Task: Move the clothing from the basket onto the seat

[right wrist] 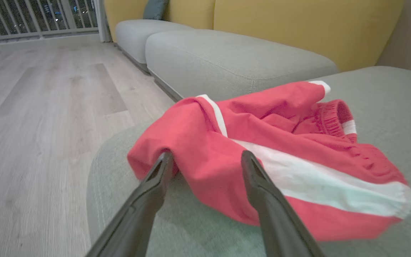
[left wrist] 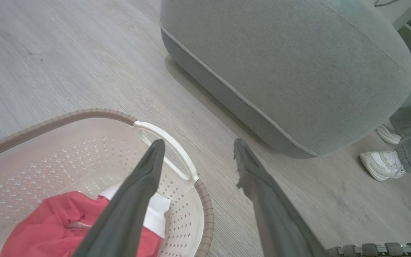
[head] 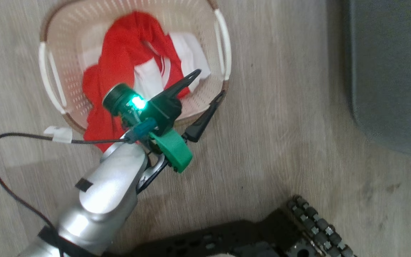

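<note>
Head cam, left to right: black cable [head: 13,137] with a white tag [head: 60,134] on my left arm, near left. Then the basket [head: 71,46], on the floor at far left. Clothing [head: 120,53] is in it: red with white panels, bunched toward the right wall, one red fold hanging over the near rim.

Left gripper [head: 209,84] sits at the basket's near-right corner, jaws spread wide, nothing pinched. One finger is over the white panel inside. The other is outside over bare floor, so the rim runs between them. I can't tell if the inner finger touches fabric.

Left wrist cam agrees: basket [left wrist: 48,160] and clothing [left wrist: 48,228], left gripper [left wrist: 199,142] straddling the rim.

Seat [head: 394,71] is well right of the basket, with floor between. My base [head: 227,239] is at the near edge. Left wrist cam has the seat [left wrist: 291,71] beyond the fingers and a person's shoe [left wrist: 380,166] beside it.

Right gripper [right wrist: 206,156] is over the seat [right wrist: 387,100], fingers apart, gripping nothing. Red shorts [right wrist: 262,132] with white stripes lie crumpled on the seat, their near-left edge between the fingertips [right wrist: 164,167]. Yellow sofa [right wrist: 298,25] is beyond.
</note>
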`<state>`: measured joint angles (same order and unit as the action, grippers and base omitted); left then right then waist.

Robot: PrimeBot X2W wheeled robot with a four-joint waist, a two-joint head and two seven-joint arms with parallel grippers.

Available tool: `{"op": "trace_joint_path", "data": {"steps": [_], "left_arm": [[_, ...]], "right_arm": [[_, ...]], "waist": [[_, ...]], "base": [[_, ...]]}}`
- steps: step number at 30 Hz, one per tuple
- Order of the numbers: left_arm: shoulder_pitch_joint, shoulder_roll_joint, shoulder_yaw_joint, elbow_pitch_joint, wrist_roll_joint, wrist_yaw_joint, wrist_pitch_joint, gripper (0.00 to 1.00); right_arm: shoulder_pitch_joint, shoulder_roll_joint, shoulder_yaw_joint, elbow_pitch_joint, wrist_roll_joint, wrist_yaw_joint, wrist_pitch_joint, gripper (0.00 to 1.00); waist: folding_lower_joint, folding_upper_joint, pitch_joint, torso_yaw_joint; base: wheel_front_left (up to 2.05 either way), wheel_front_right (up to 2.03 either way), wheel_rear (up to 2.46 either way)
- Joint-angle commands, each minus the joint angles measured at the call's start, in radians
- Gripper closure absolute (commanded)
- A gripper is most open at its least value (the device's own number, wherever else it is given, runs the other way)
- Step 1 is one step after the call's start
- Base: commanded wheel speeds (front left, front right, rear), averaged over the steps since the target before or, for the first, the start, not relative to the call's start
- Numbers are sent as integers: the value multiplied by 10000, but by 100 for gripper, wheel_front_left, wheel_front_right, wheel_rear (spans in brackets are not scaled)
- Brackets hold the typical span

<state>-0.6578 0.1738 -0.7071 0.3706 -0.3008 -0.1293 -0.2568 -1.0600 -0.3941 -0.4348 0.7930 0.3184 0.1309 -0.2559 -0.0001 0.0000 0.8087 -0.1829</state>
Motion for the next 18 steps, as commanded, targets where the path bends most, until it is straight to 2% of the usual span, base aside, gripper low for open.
{"op": "trace_joint_path", "data": {"steps": [1,6,10,18], "left_arm": [[434,16,254,-184,-57,-13,-49,0],[1294,-237,881,422,-451,25,-49,0],[2167,-398,1773,560,-785,192,-49,0],[3422,-749,3578,312,-688,271,-49,0]], "right_arm": [[366,-285,118,-389,7,-2,-57,0],[2753,18,1349,-1629,-322,-2,-57,0],[4407,635,1793,-2946,-474,-2,-58,0],[7579,1942,2065,-5303,-1263,-2,-58,0]], "waist": [[1,0,-898,-149],[1,0,-2549,-190],[1,0,-3742,-104],[1,0,-5362,984]], "base": [[0,0,0],[0,0,0],[0,0,0],[0,0,0]]}}
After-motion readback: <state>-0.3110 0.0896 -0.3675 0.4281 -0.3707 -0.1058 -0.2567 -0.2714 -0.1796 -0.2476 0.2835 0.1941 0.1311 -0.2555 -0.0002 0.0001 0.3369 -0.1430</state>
